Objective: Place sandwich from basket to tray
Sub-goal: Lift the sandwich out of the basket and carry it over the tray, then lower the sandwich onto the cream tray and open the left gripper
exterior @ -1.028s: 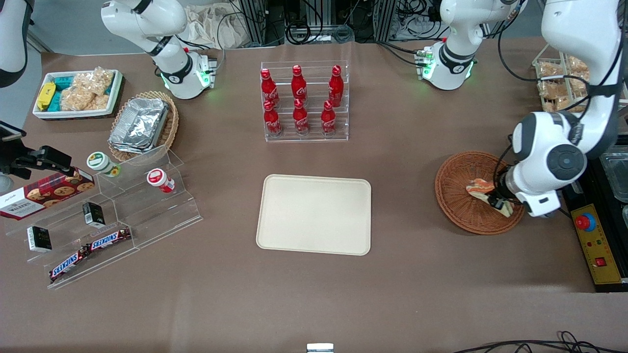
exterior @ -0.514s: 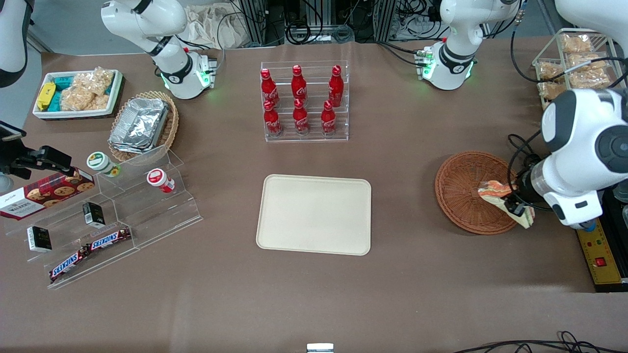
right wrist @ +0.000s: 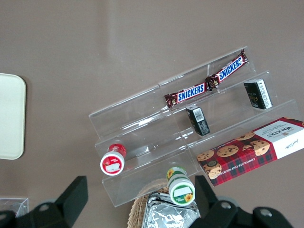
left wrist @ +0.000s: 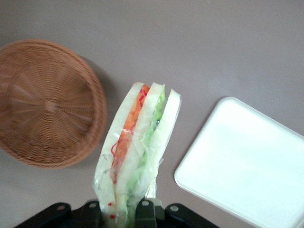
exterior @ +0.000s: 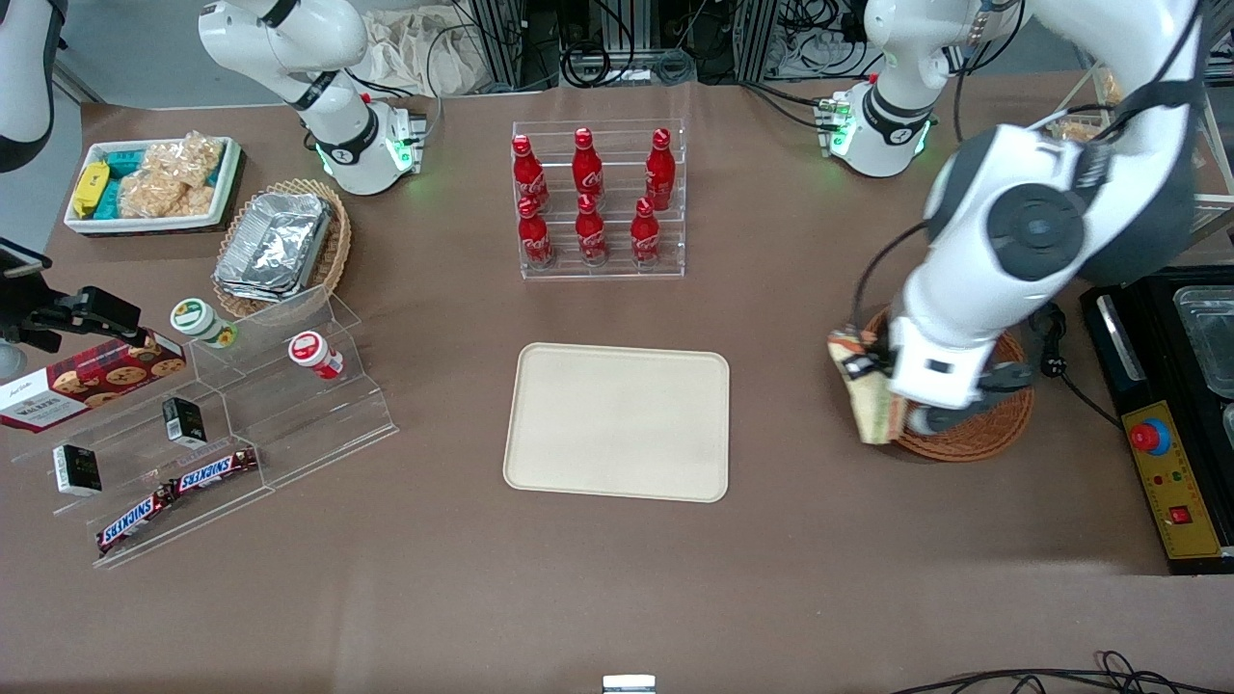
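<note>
Holding the sandwich (left wrist: 137, 152) by one end, our gripper (exterior: 861, 371) hangs above the table at the rim of the basket (exterior: 974, 439), on the side that faces the tray (exterior: 617, 421). We see in the wrist view that the two fingers (left wrist: 145, 211) are clamped on the wrapped wedge's end, with the rest of the sandwich sticking out away from them. Its layers show edge-on there: white bread, an orange-red band, and green filling, all inside clear wrap.

We find the sandwich (exterior: 868, 395) clear of the basket and lifted off it. From the front it overlaps the basket's edge nearest the tray, and it is not yet over the tray. In the wrist view the basket (left wrist: 47, 104) lies bare below, with nothing in it, and the tray's (left wrist: 247, 161) rounded corner appears beside the sandwich, apart from the basket, with brown table (left wrist: 199, 47) between them.

We note the tray sits flat near the middle of the table with nothing on it. Farther from the front camera than the tray stands a clear rack of red bottles (exterior: 590, 198). Toward the parked arm's end of the table we see a clear stepped stand (exterior: 241, 424) with two Snickers bars (exterior: 178, 492).
</note>
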Robot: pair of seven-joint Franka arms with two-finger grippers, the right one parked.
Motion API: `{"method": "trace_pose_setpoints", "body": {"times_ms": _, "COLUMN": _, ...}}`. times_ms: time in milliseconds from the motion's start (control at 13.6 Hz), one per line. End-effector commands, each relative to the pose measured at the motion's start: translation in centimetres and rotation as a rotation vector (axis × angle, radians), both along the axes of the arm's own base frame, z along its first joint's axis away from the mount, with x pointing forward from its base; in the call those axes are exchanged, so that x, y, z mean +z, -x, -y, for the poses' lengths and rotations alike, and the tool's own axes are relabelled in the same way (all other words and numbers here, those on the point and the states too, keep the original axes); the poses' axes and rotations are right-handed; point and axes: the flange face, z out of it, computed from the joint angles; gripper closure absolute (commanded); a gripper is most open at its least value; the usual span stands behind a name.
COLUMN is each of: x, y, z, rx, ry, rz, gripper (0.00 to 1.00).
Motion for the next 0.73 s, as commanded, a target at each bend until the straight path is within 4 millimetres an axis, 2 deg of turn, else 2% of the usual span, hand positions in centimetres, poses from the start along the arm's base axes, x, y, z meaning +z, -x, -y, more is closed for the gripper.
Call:
{"method": "trace_pose_setpoints", "body": {"times_ms": 0, "x": -4.9, "y": 0.2, "z": 6.2, "rx": -0.161, "ry": -0.001, "rz": -0.014, "gripper": 1.00}}
{"method": "trace_pose_setpoints", "body": {"times_ms": 220, "x": -11.2, "y": -0.3, "z": 11.6, "rx": -0.222, "ry": 0.023, "rz": 0.002, "gripper": 1.00}}
{"method": "trace_pose_setpoints", "body": {"times_ms": 367, "x": -14.3, "y": -0.3, "z": 14.7, "rx": -0.229, "ry": 0.043, "rz": -0.018, "gripper": 1.00}}
{"method": "trace_pose_setpoints", "body": {"times_ms": 514, "x": -18.3, "y": 0.1, "z": 15.6, "rx": -0.257, "ry": -0.017, "rz": -0.029, "gripper": 1.00}}
{"method": "trace_pose_setpoints", "body": {"times_ms": 661, "x": -20.9, "y": 0.0, "z": 16.2, "rx": -0.264, "ry": -0.015, "rz": -0.021, "gripper": 1.00}}
